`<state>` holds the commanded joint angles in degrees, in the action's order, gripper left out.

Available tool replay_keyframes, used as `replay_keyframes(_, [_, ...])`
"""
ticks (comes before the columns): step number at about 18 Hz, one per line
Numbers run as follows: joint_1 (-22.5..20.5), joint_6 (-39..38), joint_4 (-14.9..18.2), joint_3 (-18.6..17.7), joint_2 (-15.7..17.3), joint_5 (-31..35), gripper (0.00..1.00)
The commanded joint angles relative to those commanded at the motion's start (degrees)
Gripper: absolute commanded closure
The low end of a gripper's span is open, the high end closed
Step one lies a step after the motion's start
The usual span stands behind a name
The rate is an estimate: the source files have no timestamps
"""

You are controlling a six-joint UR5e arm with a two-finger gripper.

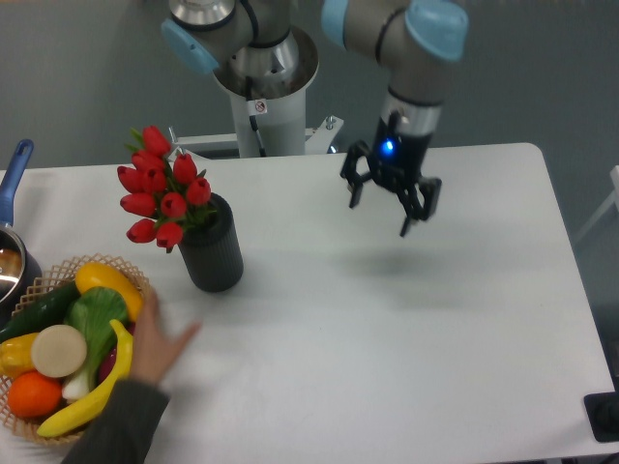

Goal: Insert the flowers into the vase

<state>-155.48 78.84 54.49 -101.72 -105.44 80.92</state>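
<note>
The red tulips, the flowers [161, 196], stand in the black ribbed vase [215, 250] at the left of the white table, leaning to the left over its rim. My gripper [381, 216] hangs above the table to the right of centre, well away from the vase. Its two dark fingers are spread apart and point down, with nothing between them.
A wicker basket [141, 279] of fruit and vegetables sits at the front left. A person's hand [155, 345] reaches over its right side. A blue-handled metal pot [12, 184] is at the left edge. The robot base [263, 92] stands behind the table.
</note>
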Motion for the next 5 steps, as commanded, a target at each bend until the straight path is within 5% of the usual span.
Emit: replay_keyframes(5, [1.32, 0.09, -0.43, 4.77, -4.86, 6.17, 0.0])
